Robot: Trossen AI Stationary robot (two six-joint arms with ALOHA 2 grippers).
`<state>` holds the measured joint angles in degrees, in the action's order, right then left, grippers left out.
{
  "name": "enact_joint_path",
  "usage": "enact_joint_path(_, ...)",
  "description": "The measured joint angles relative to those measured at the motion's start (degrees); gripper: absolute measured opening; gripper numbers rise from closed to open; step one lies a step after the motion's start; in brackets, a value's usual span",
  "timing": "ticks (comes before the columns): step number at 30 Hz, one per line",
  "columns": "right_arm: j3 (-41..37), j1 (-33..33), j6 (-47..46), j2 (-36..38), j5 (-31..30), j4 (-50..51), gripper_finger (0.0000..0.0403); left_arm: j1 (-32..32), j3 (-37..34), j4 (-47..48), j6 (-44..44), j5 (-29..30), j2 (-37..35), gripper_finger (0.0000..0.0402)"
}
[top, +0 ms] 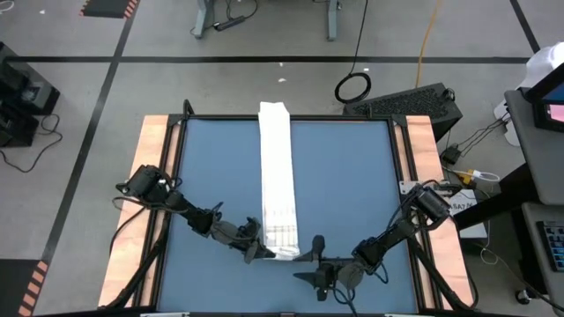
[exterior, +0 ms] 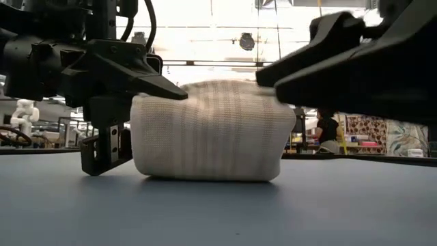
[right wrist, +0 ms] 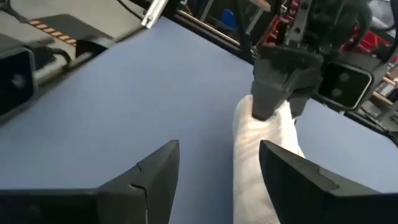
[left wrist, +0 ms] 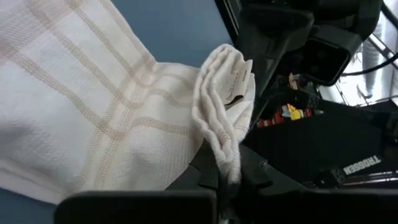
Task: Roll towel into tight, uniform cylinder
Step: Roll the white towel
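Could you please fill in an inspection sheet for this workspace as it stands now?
Surface: blue table with wooden side strips, flat.
Job's things: white towel folded into a long strip down the middle; its near end is turned up into a short roll.
Clutter: nothing seen on the table.
Grippers: left gripper shut on the towel's rolled end; right gripper open at the roll's other side, fingers apart.
Cables: coiled black cable and yellow cable on the floor.
Surroundings: dark equipment beyond the far edge; a person distant.
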<state>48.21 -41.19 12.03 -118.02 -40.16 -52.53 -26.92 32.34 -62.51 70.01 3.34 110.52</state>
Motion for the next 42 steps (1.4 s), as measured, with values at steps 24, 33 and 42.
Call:
enact_joint_path(24, 0.11, 5.14, -9.96, -4.95, 2.61, 0.18, 0.0212, 0.26, 0.09, 4.47, -0.05, -0.03, 0.09, 0.0013)
enact_joint_path(33, 0.13, 5.59, -15.86, -5.41, 2.36, 0.77, 0.0212, 0.24, 0.11, 5.63, -0.08, 1.46, 0.09, 0.0035)
enact_joint_path(42, 0.11, 6.78, -21.06, -5.41, 4.01, 2.32, 0.0200, 0.29, 0.11, 7.26, 0.05, 2.83, 0.04, 0.0039)
